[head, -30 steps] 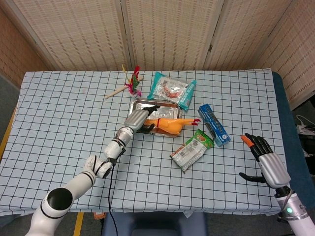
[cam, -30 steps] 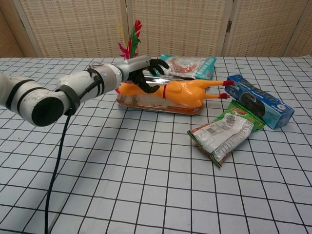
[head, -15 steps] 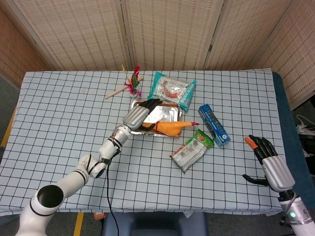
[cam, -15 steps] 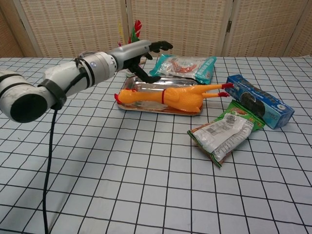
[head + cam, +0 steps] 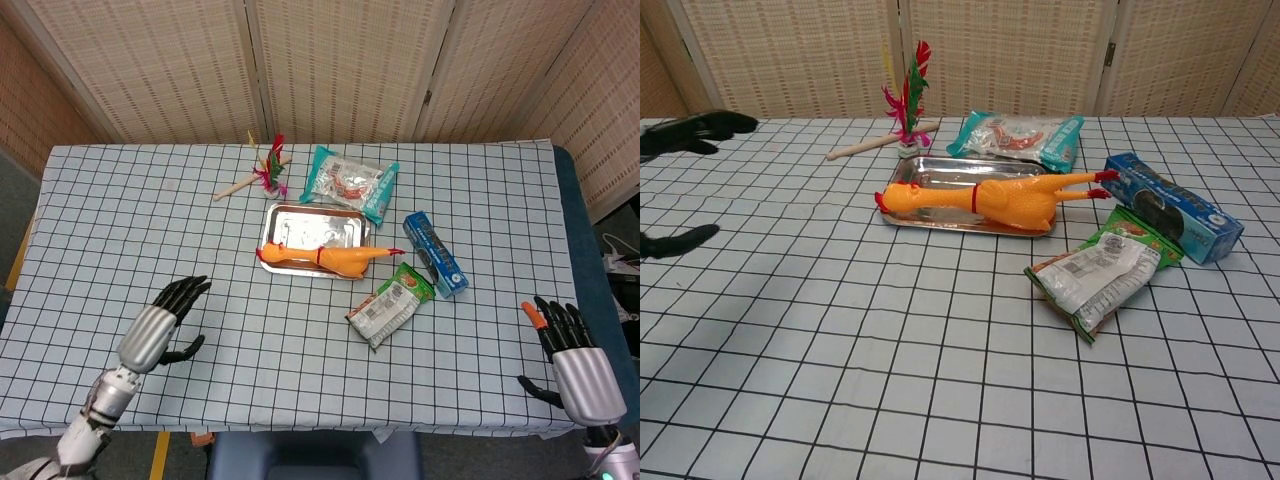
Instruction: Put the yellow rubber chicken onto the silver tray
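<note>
The yellow rubber chicken [image 5: 322, 259] [image 5: 985, 200] lies lengthwise on the front part of the silver tray [image 5: 310, 224] [image 5: 940, 172], its head to the left and its red feet sticking out past the right rim. My left hand [image 5: 160, 330] is open near the table's front left, far from the tray, holding nothing; in the chest view only its dark fingers [image 5: 695, 130] show at the left edge. At the front right corner my right hand [image 5: 578, 370] is open and empty, outside the chest view.
A feather stick toy [image 5: 262, 170] lies behind the tray on the left. A teal snack bag [image 5: 350, 183] sits behind the tray, a blue box [image 5: 434, 253] to its right, and a green snack packet [image 5: 392, 304] in front of that.
My left hand has let go of the chicken and pulled back from the tray to the front left. The chicken stays on the tray. My right hand drifted toward the front edge.
</note>
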Available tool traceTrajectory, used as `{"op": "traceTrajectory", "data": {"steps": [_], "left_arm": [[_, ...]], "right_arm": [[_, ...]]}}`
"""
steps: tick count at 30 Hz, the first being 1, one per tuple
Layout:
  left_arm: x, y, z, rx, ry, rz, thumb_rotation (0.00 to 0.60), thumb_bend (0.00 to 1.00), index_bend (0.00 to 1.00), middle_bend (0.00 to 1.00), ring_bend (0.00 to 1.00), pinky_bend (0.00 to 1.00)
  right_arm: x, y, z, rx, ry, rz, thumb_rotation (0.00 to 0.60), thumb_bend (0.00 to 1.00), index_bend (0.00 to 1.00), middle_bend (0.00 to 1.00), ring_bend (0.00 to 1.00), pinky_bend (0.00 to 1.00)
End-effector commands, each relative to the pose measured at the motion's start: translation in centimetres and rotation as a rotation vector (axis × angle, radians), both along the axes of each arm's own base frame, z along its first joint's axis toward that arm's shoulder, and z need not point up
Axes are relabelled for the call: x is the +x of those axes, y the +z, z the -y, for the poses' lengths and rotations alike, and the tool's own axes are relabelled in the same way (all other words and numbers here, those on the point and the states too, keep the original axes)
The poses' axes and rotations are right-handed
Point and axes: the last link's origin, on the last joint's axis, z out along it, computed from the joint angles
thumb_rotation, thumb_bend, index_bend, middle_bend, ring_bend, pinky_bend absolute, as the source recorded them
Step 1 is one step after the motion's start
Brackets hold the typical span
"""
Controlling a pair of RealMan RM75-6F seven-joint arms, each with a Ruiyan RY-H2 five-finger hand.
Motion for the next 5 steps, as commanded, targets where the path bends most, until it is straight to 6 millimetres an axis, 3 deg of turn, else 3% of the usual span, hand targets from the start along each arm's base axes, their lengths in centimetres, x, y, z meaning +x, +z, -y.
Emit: {"op": "traceTrajectory", "data": {"steps": [1, 5], "left_arm": [[-7.24, 4.38, 7.74, 0.053, 0.093, -0.277, 0.6, 0.39, 0.0, 0.0, 0.0, 0.07], [-6.96, 4.85, 7.7, 0.062, 0.094, -0.257, 0.6, 0.4, 0.0, 0.0, 0.0, 0.07]], "right_arm": [[0.69, -0.13, -0.99, 0.006, 0.034, 0.026, 0.6, 0.06, 0.0, 0.0, 0.0, 0.0], [0.81, -0.27, -1.21, 0.024, 0.04, 0.028, 0.6, 0.06, 0.0, 0.0, 0.0, 0.0]]}}
